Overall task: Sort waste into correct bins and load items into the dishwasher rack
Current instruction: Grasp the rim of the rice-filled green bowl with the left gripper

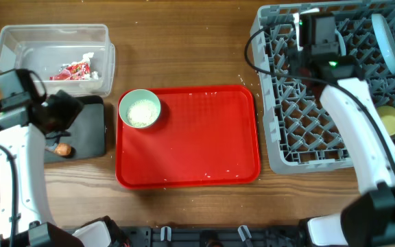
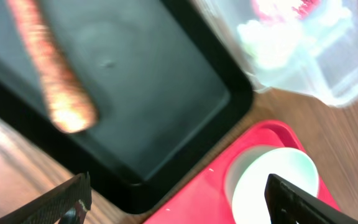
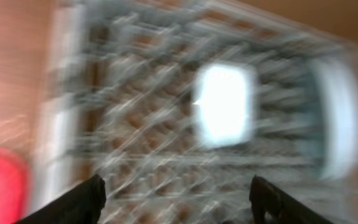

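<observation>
L gripper (image 2: pixel 179 202) hanging wide open, empty | R gripper (image 3: pixel 176 202) gaping, holding nothing | rice bowl (image 1: pixel 140 108), centre-left of frame: prob. light, stiff, slick, spilling if tipped; taking rim.

White arm links (image 1: pixel 358 130), black joints (image 1: pixel 18 86), black cables (image 1: pixel 247 51), dark end effector fingers (image 2: pixel 291 199).
</observation>
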You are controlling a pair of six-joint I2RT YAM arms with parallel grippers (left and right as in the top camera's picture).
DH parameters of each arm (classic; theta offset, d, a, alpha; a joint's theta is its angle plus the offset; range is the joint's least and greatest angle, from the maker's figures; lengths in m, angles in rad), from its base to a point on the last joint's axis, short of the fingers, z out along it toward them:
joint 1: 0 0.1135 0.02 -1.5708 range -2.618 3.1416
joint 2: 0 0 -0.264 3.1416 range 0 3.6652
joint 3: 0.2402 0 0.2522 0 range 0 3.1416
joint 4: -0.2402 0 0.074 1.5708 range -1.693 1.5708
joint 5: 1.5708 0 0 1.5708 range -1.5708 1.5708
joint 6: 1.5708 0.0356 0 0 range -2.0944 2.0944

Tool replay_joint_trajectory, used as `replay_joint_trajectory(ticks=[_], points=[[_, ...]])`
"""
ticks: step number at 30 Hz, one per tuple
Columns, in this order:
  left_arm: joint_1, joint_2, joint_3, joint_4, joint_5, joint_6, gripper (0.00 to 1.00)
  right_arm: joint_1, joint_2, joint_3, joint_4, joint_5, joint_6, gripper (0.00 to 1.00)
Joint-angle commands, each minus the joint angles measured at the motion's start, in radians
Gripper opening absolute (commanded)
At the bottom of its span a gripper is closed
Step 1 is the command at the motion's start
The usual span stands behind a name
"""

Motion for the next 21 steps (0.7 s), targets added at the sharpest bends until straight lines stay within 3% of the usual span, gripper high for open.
replay_joint_trajectory(ticks=[1, 6, 11, 17, 21], points=[[-0.175, -0.008, 0.006, 0.06, 0.032, 0.033, 0.89, 0.004, -0.066, -0.003, -0.112, -0.472, 0.092, 0.78], [-0.468, 0.014, 0.006, 0.162, -0.016, 0.061, 0.86, 0.004, -0.072, -0.003, -0.277, -0.599, 0.092, 0.78], [-0.66, 0.15, 0.006, 0.245, -0.119, 0.061, 0.84, 0.004, -0.072, -0.003, -0.298, -0.62, 0.093, 0.78], [-0.695, 0.311, 0.006, 0.347, -0.119, 0.061, 0.82, 0.004, -0.072, -0.003, -0.296, -0.62, 0.092, 0.78], [-0.695, 0.39, 0.006, 0.4, -0.118, 0.061, 0.72, 0.004, -0.072, -0.003, -0.295, -0.62, 0.095, 0.78]])
